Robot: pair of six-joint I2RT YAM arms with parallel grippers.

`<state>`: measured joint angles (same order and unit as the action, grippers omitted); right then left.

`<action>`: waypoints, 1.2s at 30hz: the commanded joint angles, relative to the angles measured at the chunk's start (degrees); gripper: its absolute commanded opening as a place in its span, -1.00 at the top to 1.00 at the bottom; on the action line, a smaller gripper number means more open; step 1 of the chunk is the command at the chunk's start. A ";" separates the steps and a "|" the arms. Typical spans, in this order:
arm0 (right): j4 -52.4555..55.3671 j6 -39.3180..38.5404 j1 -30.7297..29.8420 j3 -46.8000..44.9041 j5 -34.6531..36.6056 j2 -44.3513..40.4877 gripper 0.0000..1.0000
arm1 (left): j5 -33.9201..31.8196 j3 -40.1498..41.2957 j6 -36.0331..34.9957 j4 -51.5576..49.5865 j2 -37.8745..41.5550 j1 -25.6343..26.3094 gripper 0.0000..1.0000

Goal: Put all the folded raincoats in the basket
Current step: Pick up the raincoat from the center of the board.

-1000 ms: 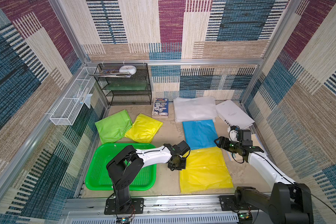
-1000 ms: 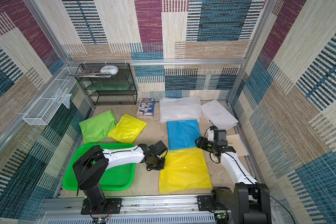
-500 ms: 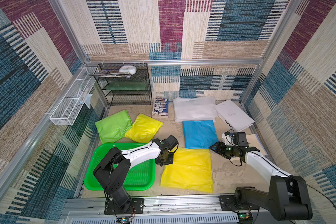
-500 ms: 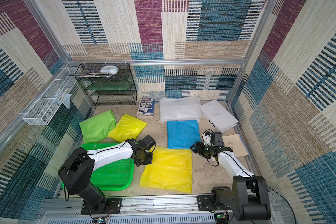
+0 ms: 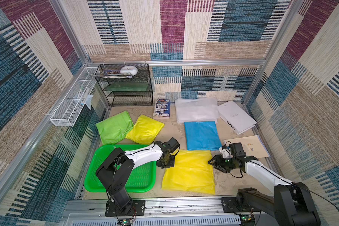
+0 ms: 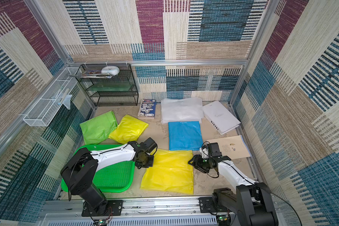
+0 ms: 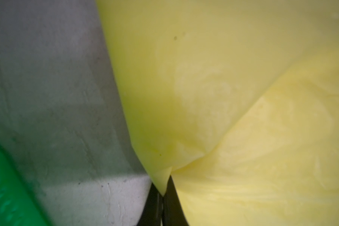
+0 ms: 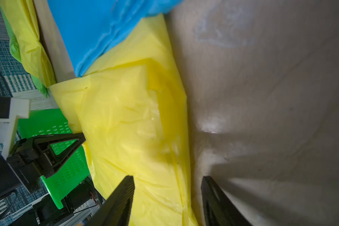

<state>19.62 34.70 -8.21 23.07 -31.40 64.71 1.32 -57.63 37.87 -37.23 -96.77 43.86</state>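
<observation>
Currently, the folded yellow raincoat (image 5: 190,172) lies flat on the bench (image 5: 225,182), just right of the green basket (image 5: 145,180) and wholly outside it. Its far edge touches the blue folded sheet (image 5: 201,135).

Left fingers (image 7: 155,207): closed tight, pinching the raincoat's left edge, as the left wrist view shows. The left arm (image 5: 143,156) reaches across the basket to that edge.

Right fingers (image 8: 121,199): parted with a clear gap and holding nothing. They are low at the raincoat's right edge, with one finger over the yellow sheet and the other over bare bench.

The basket sits at the near left of the bench.
</observation>
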 commanded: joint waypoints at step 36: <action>9.07 9.09 -7.20 18.53 -4.51 -11.12 1.00 | -8.83 -15.55 -6.87 -21.65 20.87 -5.78 1.00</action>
<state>31.05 39.62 -13.63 39.18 -34.33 52.01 -3.60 -72.53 34.65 -51.20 -77.80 41.78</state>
